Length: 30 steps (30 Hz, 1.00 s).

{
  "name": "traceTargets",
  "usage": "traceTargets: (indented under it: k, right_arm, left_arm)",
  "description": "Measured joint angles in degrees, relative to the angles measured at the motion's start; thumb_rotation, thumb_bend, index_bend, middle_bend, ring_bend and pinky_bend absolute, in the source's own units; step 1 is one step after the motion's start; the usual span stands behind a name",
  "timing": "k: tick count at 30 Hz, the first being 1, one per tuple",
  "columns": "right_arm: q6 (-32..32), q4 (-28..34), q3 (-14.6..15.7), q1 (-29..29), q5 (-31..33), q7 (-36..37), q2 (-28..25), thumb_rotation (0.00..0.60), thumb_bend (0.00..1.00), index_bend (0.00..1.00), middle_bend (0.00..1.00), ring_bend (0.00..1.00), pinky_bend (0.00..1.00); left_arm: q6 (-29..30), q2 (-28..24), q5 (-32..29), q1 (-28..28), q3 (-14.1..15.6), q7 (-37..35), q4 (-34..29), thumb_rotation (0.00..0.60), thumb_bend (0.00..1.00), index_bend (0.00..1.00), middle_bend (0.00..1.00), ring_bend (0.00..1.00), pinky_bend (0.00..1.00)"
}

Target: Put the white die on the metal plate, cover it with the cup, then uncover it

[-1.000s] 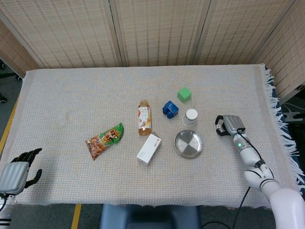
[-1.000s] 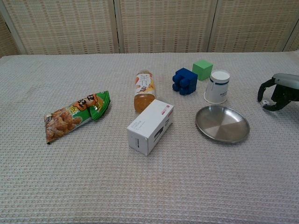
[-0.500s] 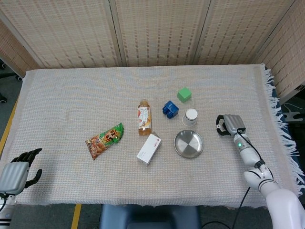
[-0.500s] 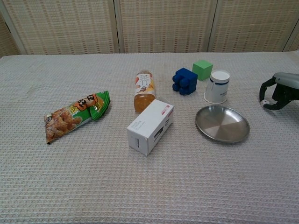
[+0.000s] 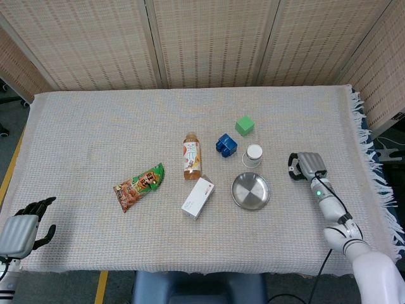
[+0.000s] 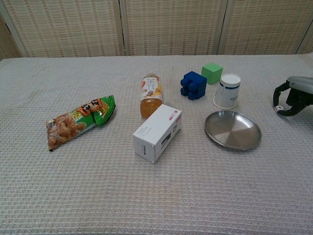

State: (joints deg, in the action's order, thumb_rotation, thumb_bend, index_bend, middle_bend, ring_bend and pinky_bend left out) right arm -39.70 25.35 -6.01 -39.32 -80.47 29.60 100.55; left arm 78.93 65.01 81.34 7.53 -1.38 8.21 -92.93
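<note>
My right hand point(image 6: 292, 98) hangs at the right side of the surface point(image 5: 95, 126), fingers curled downward around a small white thing that I take to be the die point(image 6: 278, 108), pinched at my fingertips and seemingly just off the cloth. It sits too small in both views for me to be sure of the hold.

The plate point(image 6: 232, 129) lies bare, well to the left of that hand, with nothing on it. The cup point(image 6: 228, 91) stands upside down just behind the plate, untouched.

So, as I judge it, only the pick-up is under way. Carrying the die over, setting it on the plate, covering it with the cup and lifting the cup off again are all left to do.

My left hand point(image 5: 25, 229) rests at the near left corner, fingers loosely apart, holding nothing.
</note>
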Motion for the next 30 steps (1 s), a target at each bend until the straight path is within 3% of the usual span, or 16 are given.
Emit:
traceTargets:
  k: [7,17,23,30]
  right_arm:
    - [-9.59,6.85,-1.23,3.37,0.97,-9.88,-3.1,0.6,0.25,0.56,0.99,0.92,0.9]
    - [-16.92,32.85,-2.97,6.56,1.73,-19.86,-14.7,0.6,0.25,0.57,1.0,0.92,0.9]
    - [-14.56,41.49,-3.78,5.03,2.53,-22.51,-18.28,0.6,0.25,0.57,1.0,0.92,0.91]
    - [-7.85,42.07,-3.79,2.01,4.01,-21.05,-17.33,0.6,0.25,0.57,1.0,0.92,0.9]
  left_arm:
    - [-0.11,-0.09,-0.01,0.01,0.02,-0.37,-0.01,0.6,0.4,0.16,0.23,0.23,0.38]
    - [-0.79,0.18,0.18,0.4,0.25,0.49,-0.1,0.6,0.4,0.16,0.23,0.23,0.38]
    - [-0.75,-0.01,-0.15,0.32,0.13,-0.08,-0.03,0.6,0.4,0.16,0.23,0.23,0.38]
    - [-0.72,-0.12,0.05,0.32,0.17,-0.49,0.06,0.6,0.4,0.16,0.23,0.23,0.38]
